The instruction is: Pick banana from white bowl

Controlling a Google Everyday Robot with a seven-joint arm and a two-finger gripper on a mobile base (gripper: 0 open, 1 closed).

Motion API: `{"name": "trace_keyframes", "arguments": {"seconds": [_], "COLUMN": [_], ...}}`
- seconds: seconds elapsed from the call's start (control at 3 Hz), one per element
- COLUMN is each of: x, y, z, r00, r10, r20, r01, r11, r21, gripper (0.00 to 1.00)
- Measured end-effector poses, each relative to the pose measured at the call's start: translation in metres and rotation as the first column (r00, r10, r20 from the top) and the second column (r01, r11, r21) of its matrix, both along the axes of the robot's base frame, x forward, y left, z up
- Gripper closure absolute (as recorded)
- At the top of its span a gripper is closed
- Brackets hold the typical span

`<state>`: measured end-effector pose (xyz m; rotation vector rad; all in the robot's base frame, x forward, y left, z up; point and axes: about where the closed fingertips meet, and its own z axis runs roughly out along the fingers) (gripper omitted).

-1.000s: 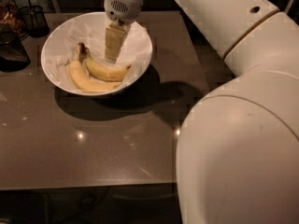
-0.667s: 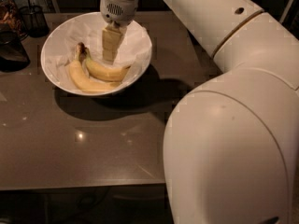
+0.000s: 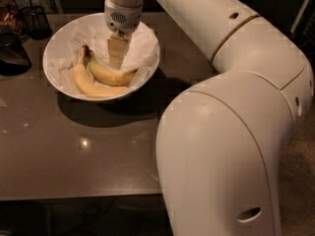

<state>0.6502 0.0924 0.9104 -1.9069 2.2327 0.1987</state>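
The white bowl (image 3: 58, 47) stands on the table at the upper left, lined with crumpled white paper. Two bananas lie in it. The banana (image 3: 111, 76), deeper yellow, is the inner one, curving from the bowl's middle toward its right wall. The paler banana (image 3: 87, 85) with a brown end lies beside it on the near side. My gripper (image 3: 116, 59) points straight down inside the bowl, just above the right half of the banana. It holds nothing that I can see.
A dark wire-mesh cup (image 3: 35, 19) stands behind the bowl at the far left, with a dark object (image 3: 12, 54) beside it. My white arm (image 3: 231, 132) fills the right half of the view. The grey table (image 3: 93, 156) ends at a front edge near the bottom.
The gripper has come down a little and slightly left inside the bowl, closer to the banana. The arm's elbow has swung further into view. The bananas have not moved.
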Motion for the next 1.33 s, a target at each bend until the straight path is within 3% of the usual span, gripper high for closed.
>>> {"name": "trace_keyframes", "arguments": {"seconds": [1.33], "x": [0.002], "y": [0.012], "z": [-0.042], "r00": [0.9974], "r10": [0.035], "r20": [-0.062], "r01": [-0.038], "r11": [0.998], "r21": [-0.043], "gripper": [0.46]}}
